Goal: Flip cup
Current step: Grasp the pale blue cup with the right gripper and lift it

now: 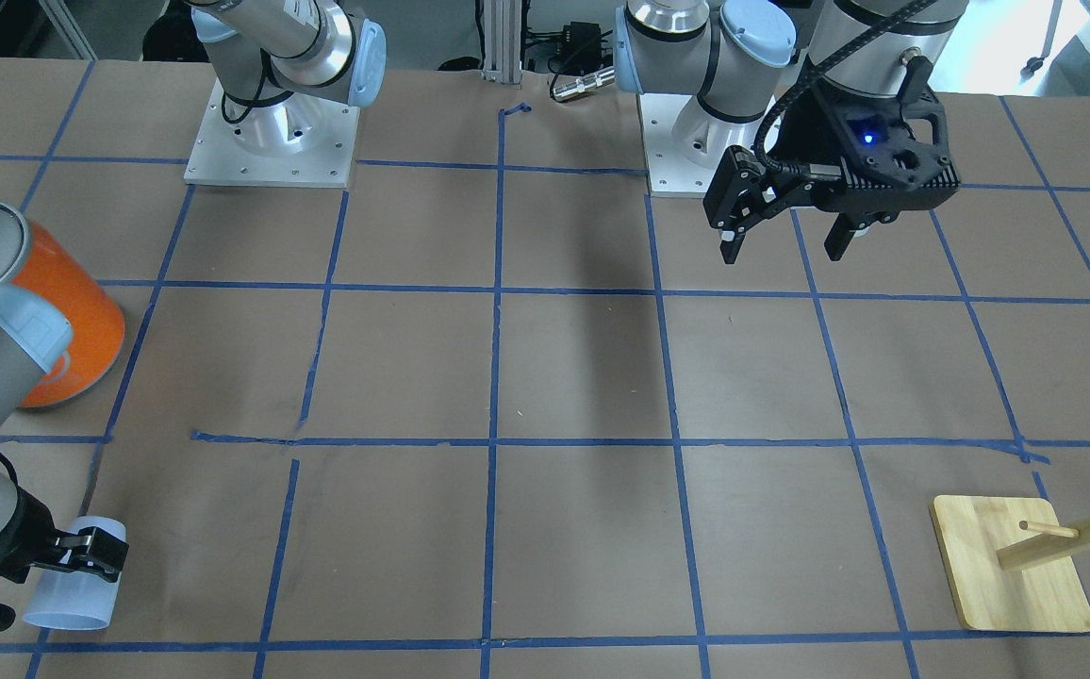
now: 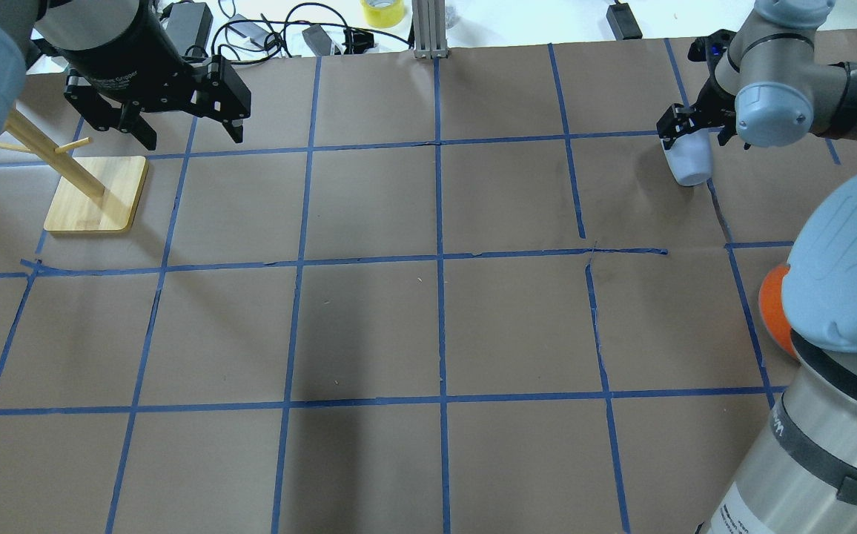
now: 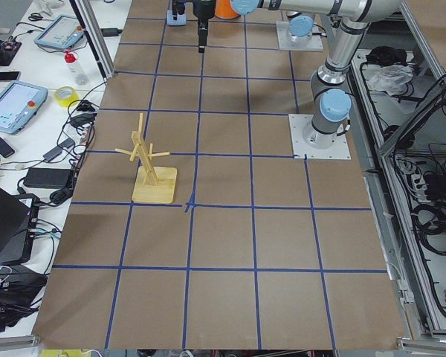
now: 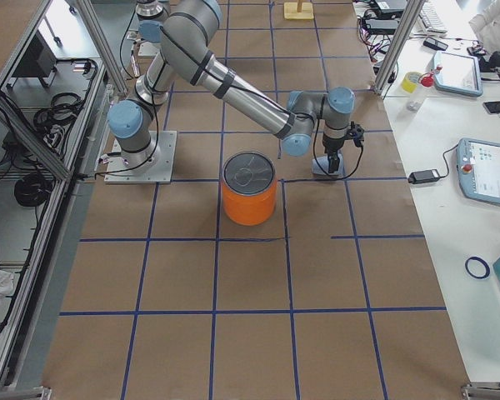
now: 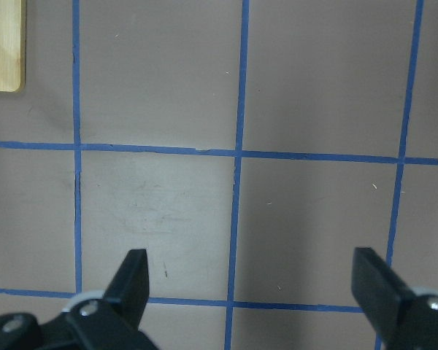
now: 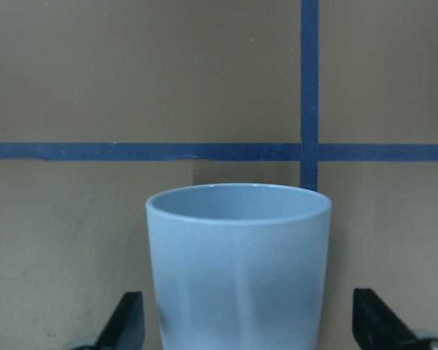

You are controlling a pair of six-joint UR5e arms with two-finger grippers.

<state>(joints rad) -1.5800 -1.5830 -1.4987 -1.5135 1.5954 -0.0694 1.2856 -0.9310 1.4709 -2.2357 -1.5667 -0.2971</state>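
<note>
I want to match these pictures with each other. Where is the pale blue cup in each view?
Front-facing: cup in the lower left corner.
Overhead: cup at upper right.
Exterior left: cup, tiny, at the top edge.
Exterior right: cup right of centre.
Left wrist: not in it.
Right wrist: cup at bottom centre.
Shared landmark: the orange can, seen in all four exterior views.

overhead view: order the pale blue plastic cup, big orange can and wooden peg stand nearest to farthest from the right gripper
1. Pale blue plastic cup: between the right gripper's jaws, far right.
2. Big orange can: right edge, partly hidden.
3. Wooden peg stand: far left side.
</note>
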